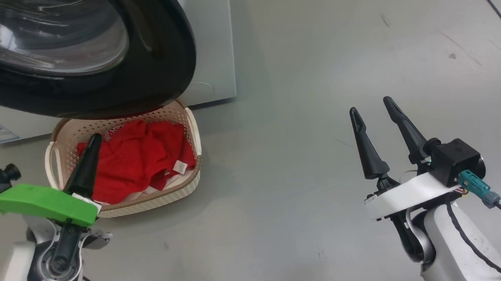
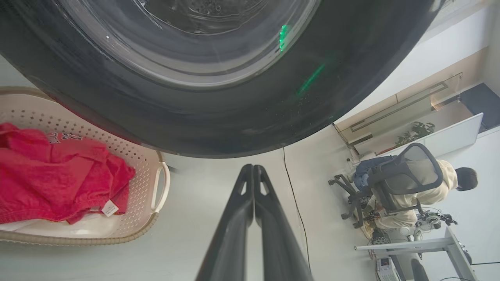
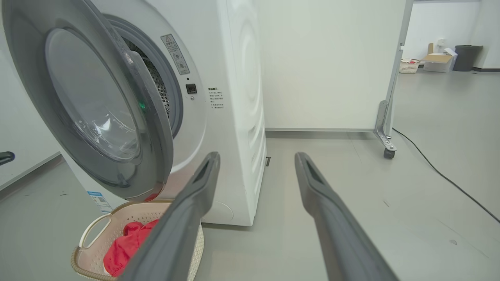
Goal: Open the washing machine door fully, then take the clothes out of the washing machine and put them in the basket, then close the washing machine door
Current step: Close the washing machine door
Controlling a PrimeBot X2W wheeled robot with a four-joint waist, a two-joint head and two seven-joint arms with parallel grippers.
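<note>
The washing machine door [image 1: 163, 54] stands open from the washing machine [image 3: 234, 97], its black rim above the basket [image 1: 149, 203] on the floor [image 1: 297, 111]. Red clothes [image 1: 137, 157] lie heaped in the basket. The left gripper [image 2: 254, 171], fingers pressed together and empty, points just under the rim; the right gripper [image 1: 370, 106] is spread, holding nothing

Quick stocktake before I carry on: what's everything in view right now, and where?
washing machine: one, white, behind the basket.
washing machine door: one, black-rimmed glass, open above the basket.
basket: one, cream, on the floor.
clothes: red heap, white tag, in the basket.
cable: one, black, on the floor.
person: one, cream top, seated far off.
left gripper: dark, shut, empty, below the door.
right gripper: dark, open, empty, above bare floor.
</note>
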